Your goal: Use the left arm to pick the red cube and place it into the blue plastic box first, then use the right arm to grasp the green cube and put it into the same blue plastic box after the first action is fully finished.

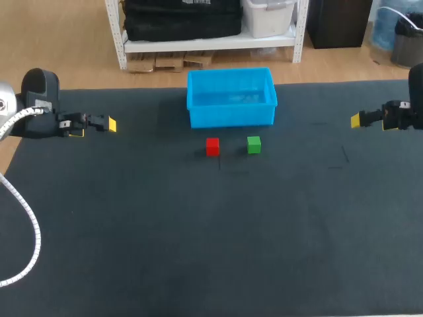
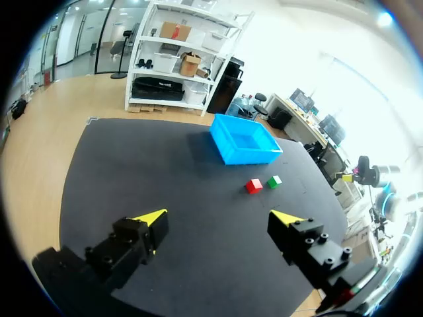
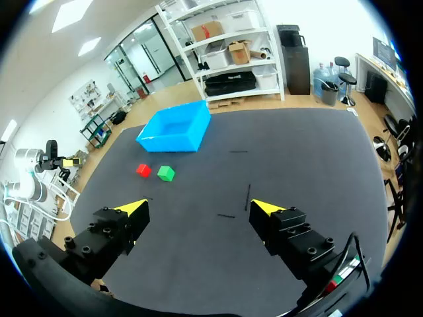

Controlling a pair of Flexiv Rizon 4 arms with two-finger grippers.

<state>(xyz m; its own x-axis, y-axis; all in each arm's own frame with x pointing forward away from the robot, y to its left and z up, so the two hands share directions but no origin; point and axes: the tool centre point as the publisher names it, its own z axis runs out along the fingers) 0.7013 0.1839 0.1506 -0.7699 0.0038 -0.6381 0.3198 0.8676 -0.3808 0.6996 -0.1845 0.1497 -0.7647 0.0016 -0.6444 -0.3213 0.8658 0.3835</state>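
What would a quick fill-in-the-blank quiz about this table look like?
1. The plastic box beyond the green cube is coloured ____.
2. Beside the green cube, on the side toward the left gripper, lies a ____ cube.
3. The left gripper and the right gripper both hold nothing, and their fingers are ____.
Missing words: blue; red; open.

A robotics lab. A left robot arm (image 1: 38,105) and a right robot arm (image 1: 415,99) reach in over a wide tabletop (image 1: 198,231) covered with a dark mat. On the mat sit a small red cube (image 1: 212,146), a green cube (image 1: 254,144) and a blue plastic box (image 1: 231,116).
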